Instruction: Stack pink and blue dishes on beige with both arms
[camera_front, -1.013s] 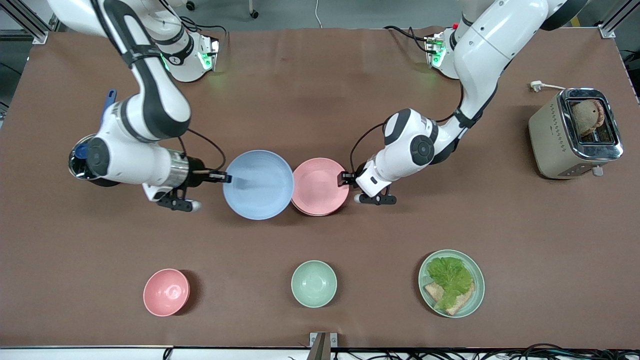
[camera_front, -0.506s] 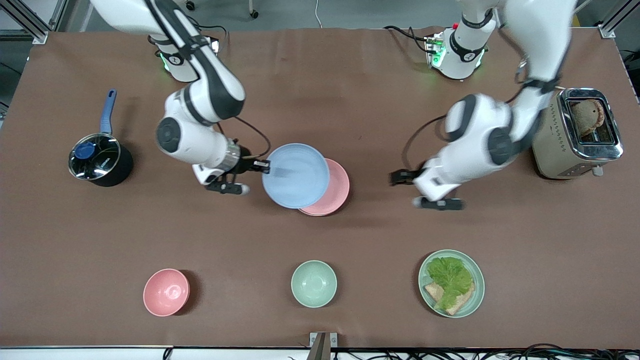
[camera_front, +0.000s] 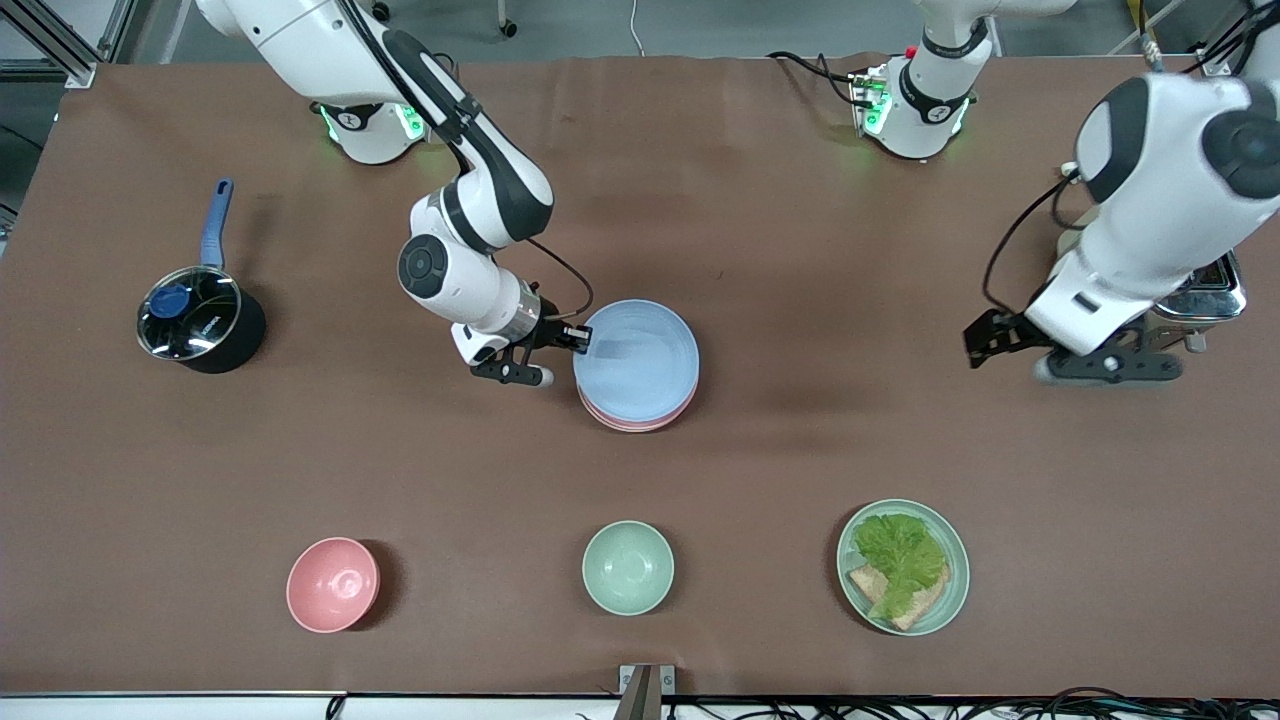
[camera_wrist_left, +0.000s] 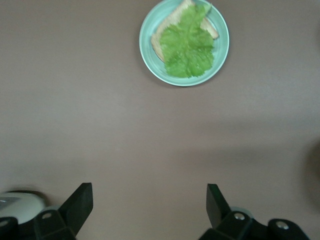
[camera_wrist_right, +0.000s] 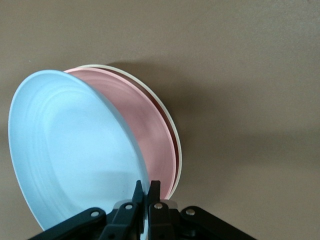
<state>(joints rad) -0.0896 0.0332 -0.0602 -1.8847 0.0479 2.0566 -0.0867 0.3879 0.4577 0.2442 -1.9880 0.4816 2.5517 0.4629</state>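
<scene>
Right wrist view: right gripper (camera_wrist_right: 146, 192) clamped blue plate (camera_wrist_right: 75, 150) rim, tilted over pink plate (camera_wrist_right: 145, 130) on beige plate (camera_wrist_right: 172, 137); left gripper (camera_wrist_left: 149, 202) spread apart, empty, near the toaster (camera_front: 1215, 290)

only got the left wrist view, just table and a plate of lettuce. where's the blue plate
Observer: The blue plate is over the pink plate, mid-table.
Operator: let go yet
Observer: No, the right gripper is shut on its rim, and the plate is tilted.
Operator: beige one there
Observer: Yes, the beige plate shows as a thin rim under the pink.
Operator: my arm
Observer: The left gripper is open, beside the toaster.
</scene>
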